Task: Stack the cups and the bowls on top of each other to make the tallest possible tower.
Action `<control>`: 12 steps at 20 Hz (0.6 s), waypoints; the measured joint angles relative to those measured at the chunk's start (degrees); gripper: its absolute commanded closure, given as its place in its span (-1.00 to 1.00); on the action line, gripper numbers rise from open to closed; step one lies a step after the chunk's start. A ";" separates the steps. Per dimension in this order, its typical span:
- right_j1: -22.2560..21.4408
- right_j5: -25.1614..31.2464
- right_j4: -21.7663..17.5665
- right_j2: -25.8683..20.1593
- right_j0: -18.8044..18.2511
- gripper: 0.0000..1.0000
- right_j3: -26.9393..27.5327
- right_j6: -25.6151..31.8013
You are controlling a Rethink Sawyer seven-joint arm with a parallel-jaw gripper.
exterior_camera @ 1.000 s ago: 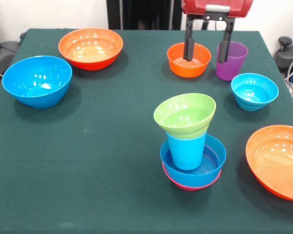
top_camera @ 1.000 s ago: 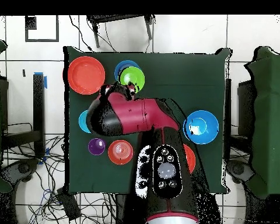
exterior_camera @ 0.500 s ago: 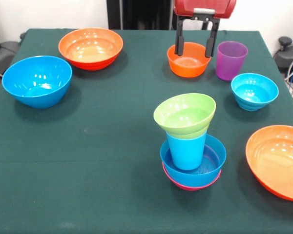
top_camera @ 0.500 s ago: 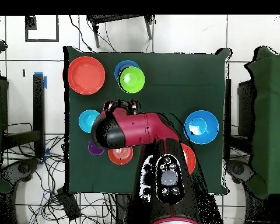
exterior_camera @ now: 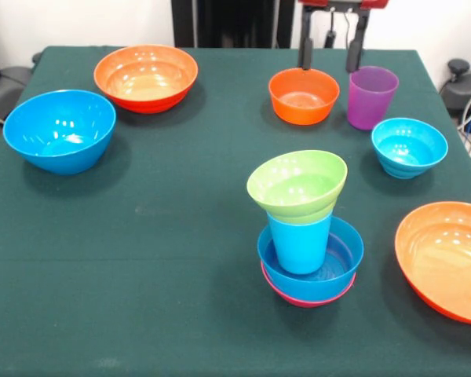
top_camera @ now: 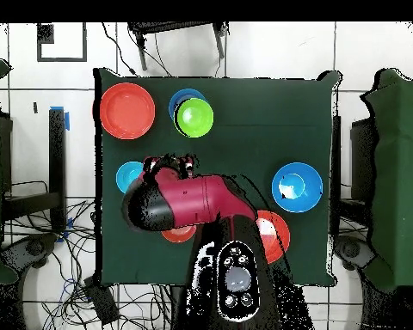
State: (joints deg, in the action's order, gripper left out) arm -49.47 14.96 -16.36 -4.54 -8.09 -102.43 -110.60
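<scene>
The tower (exterior_camera: 306, 236) stands toward the near middle of the green-clothed worktop (exterior_camera: 165, 236): a pink glossy plastic bowl (exterior_camera: 286, 295) at the base, a wider blue plastic bowl (exterior_camera: 344, 263) nested in it, a smooth light blue plastic tumbler (exterior_camera: 299, 243) standing inside that, and a lime green plastic bowl (exterior_camera: 297, 186) capping the tumbler with a visible tilt. By my reading the step in hand is drawing back from the tower, since the robot's hand (exterior_camera: 330, 49) hangs empty high over the middle of the table with its two dark fingers apart, open and holding nothing. It sits high over open cloth between the tower and the small orange plastic bowl, touching neither; that bowl (exterior_camera: 303, 95) and the translucent purple plastic tumbler (exterior_camera: 371, 96) stand just beside each other, well apart from the tower. Which piece comes next I cannot tell. The next move calls for drawing further back from the tower, open and empty; on the tilted green bowl an off-centre placement could tip the stack. Loose pieces are also spread about: a small cyan ribbed bowl (exterior_camera: 408, 147) near the purple tumbler, a large orange bowl (exterior_camera: 446, 259) at one edge, another orange bowl (exterior_camera: 146, 77) and a large blue bowl (exterior_camera: 59, 129) on the other side. From overhead the red arm (top_camera: 188, 202) covers the small orange bowl and the purple tumbler.
</scene>
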 measured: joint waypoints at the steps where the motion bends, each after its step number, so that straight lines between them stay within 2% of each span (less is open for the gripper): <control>1: -0.42 0.00 0.13 0.07 0.33 -1.00 -0.02 0.00; 12: -4.86 0.00 2.59 1.40 4.49 -1.00 -0.06 0.00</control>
State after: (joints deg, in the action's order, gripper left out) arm -54.34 14.96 -13.77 -3.14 -3.60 -102.49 -110.60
